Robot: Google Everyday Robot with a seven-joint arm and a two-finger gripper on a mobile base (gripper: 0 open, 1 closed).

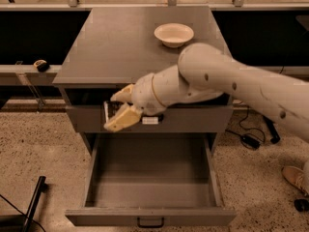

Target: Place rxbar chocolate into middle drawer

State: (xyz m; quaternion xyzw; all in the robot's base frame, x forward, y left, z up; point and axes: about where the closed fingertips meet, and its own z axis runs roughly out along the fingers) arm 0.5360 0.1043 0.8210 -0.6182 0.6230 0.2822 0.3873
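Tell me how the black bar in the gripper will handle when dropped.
The bar juts straight from the gripper, shut on it above the open drawer, so probably fairly stiff. Small and thin, it is likely light. Being flat, it should not roll on landing.

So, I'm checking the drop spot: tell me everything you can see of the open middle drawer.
The middle drawer is wide, deep, grey, metal-looking, pulled far out below the tagged drawer, with a dark pull handle on its front. Nothing shows inside. The gripper, jaws shut on the rxbar chocolate, hangs above its back left, touching nothing of it.
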